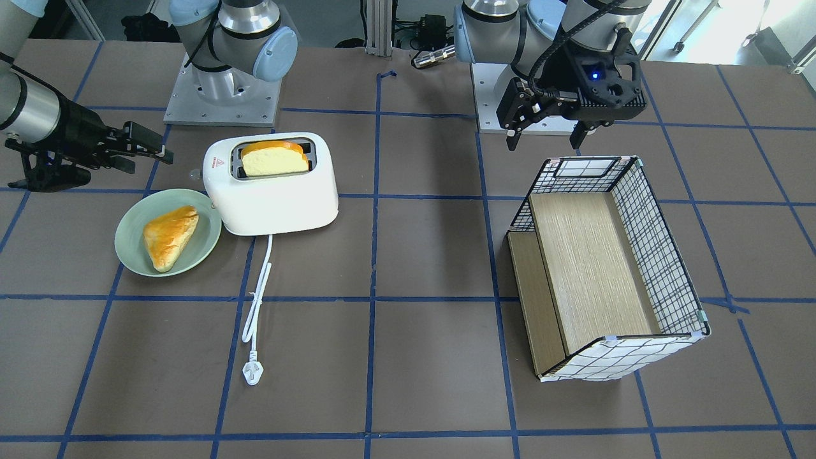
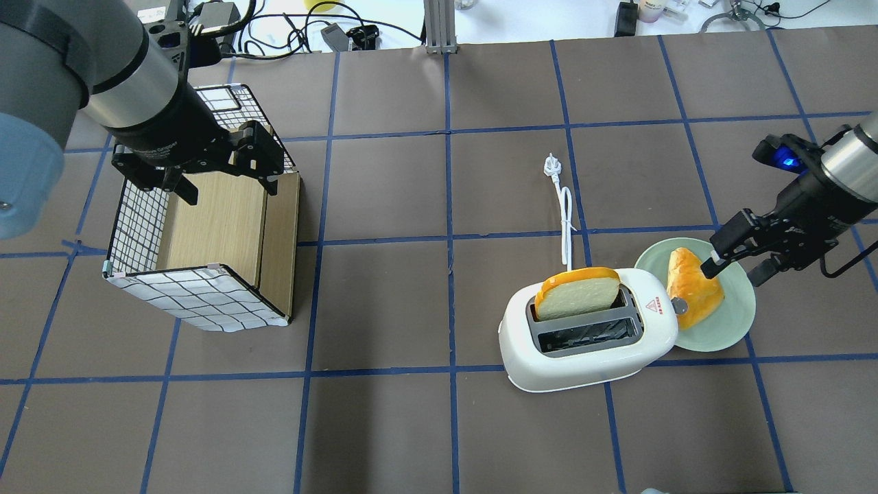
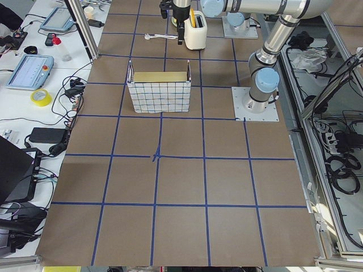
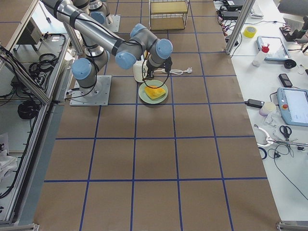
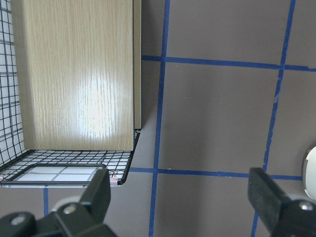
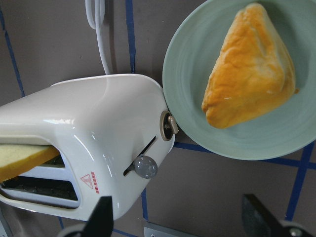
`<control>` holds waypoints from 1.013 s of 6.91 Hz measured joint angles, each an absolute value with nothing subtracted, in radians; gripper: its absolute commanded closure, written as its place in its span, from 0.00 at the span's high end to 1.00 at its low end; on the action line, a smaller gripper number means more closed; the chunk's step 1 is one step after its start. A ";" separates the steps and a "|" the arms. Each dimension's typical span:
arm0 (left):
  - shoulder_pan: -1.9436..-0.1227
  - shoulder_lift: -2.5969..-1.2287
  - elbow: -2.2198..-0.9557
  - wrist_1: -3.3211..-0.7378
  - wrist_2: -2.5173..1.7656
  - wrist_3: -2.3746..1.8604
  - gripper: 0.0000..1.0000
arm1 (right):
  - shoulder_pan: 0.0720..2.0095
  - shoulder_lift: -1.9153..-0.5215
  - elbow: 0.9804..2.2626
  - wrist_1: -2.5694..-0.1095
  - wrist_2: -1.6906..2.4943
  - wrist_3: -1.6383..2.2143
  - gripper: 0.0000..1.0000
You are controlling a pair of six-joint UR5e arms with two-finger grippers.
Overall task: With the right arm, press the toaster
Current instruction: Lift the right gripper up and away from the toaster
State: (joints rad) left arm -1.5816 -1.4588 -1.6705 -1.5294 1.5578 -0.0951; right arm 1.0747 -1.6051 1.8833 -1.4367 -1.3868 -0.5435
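Note:
The white toaster (image 1: 274,197) stands on the table with a slice of bread (image 1: 274,159) upright in one slot. Its cord and plug (image 1: 253,373) trail across the table. In the right wrist view the toaster (image 6: 98,133) shows its end face with the grey lever knob (image 6: 144,166) up in its slot. My right gripper (image 2: 732,273) is open and empty. It hovers over the green plate (image 2: 727,329), just beside the toaster's (image 2: 590,357) lever end, and also shows in the front view (image 1: 150,162). My left gripper (image 2: 232,194) is open and empty above the checked box.
The green plate (image 1: 127,248) holds a golden pastry (image 1: 169,236) and touches the toaster's lever end. The checked wire-pattern box (image 1: 599,268) with wooden shelves lies on its side to my left, under the left gripper (image 1: 543,145).

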 measured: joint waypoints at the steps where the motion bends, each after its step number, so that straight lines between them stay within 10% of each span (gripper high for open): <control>1: -1.582 -1.459 -1.671 -1.529 1.558 -0.095 1.00 | 1.076 -1.621 1.831 -1.409 -1.409 -0.501 1.00; 7: -1.582 -1.459 -1.671 -1.529 1.557 -0.095 1.00 | 1.237 -1.684 1.670 -1.427 -1.525 -0.102 1.00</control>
